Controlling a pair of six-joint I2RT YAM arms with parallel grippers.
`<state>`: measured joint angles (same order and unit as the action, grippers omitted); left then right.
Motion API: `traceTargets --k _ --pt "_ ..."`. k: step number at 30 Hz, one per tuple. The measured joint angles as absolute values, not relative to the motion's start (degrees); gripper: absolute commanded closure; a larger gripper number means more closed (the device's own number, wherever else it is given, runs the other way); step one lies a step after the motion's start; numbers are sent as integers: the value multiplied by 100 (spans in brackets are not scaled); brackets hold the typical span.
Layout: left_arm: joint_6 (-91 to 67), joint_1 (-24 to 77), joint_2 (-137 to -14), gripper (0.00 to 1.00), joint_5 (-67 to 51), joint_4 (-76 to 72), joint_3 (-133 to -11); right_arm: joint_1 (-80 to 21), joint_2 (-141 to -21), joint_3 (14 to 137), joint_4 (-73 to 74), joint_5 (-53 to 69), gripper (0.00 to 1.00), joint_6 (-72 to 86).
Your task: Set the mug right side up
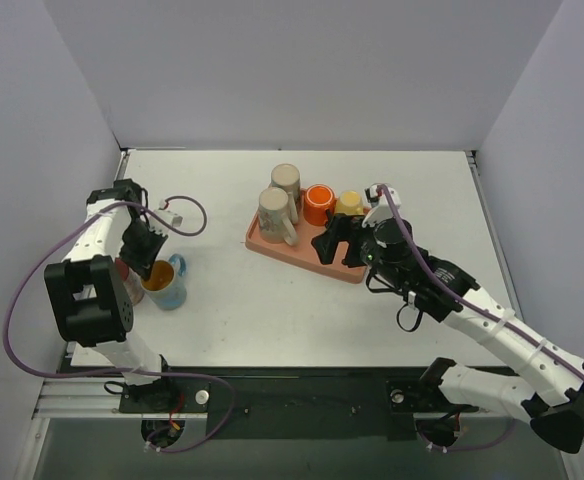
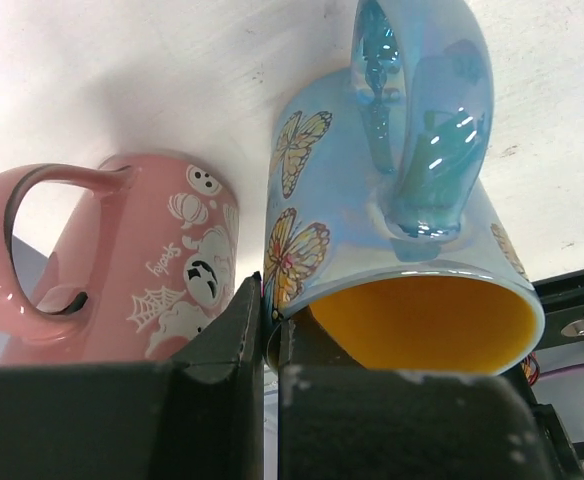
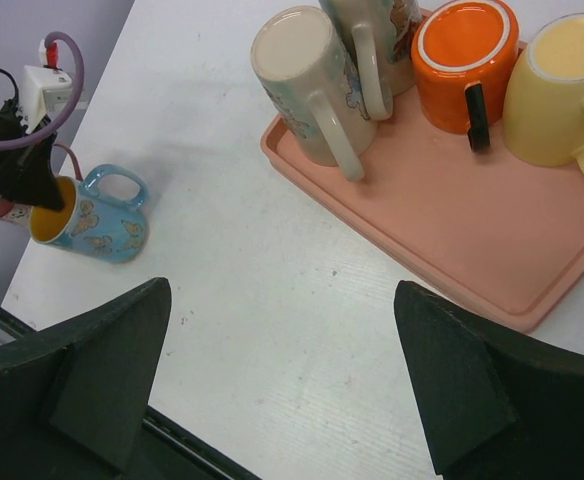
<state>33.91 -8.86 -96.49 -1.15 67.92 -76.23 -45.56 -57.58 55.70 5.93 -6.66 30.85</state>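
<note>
1. The left gripper (image 1: 147, 258) is pinched tight on the rim of the blue mug (image 1: 169, 285), 1 finger inside the yellow bowl and 1 outside. The mug sits at the left edge of the table (image 1: 272, 320) with its mouth facing up. I'd call it upright or nearly so. I can't tell if its base is flat down yet.
2. My take on finishing it well: level the mug so the base sits flush, then let go gently and lift straight up off the rim. A sideways pull could tip it.
3. The main hazard is the pink mug (image 1: 127, 283), which is just beside the blue one and maybe touching it. The outside finger is squeezed in between the 2, so there's not much room to open.
4. The right gripper (image 1: 337, 240) is spread wide and holding nothing, hovering over the near edge of the tray (image 1: 302, 258), well apart from the action.
5. On the tray are 2 beige mugs (image 3: 302, 60), an orange mug (image 3: 462, 50) and a yellow mug (image 3: 562, 70), all looking bottom-up.
</note>
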Motion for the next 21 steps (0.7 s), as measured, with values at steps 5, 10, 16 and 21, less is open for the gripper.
traceTargets --k 5,10,16,21 --pt "3400 -886 -9690 60 -36 6755 -7651 -4386 -5927 5439 589 -746 14 2882" --pt "3413 -917 -9773 39 -132 6746 -7784 -4272 -6479 5367 644 -1020 18 2279" --pt "3531 -917 -9719 36 -357 6934 -8490 -4359 -7955 5920 670 -932 23 1533" --pt "3612 -917 -9428 36 -652 7087 -9231 -4397 -9262 6866 622 -854 30 1181"
